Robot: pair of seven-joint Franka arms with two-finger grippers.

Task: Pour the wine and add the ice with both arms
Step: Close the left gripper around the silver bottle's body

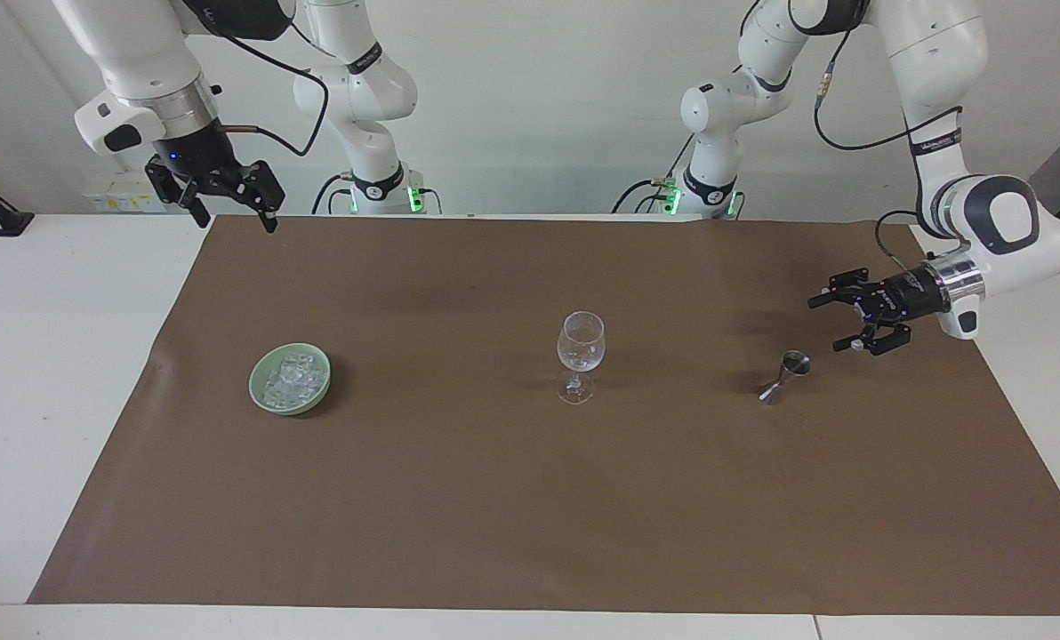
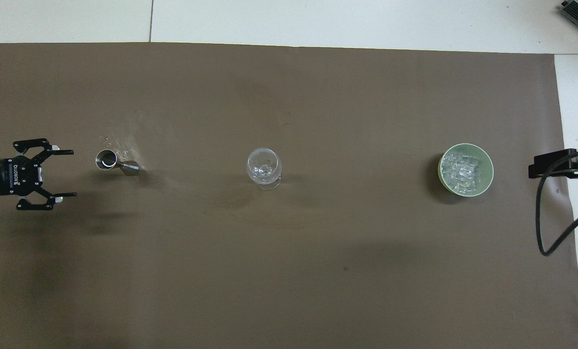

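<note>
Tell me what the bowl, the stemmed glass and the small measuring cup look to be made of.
Bowl: probably glazed ceramic, opaque pale green with a smooth, soft sheen; it holds the ice.
Glass: clear glass, or possibly clear plastic; the mat shows through it, with bright glints.
Measuring cup: polished metal, likely steel; silver, with mirror-like reflections.

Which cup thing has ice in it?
The green bowl, at the right arm's end of the table, holds the ice. The wine glass and the small metal measuring cup hold none.
</note>
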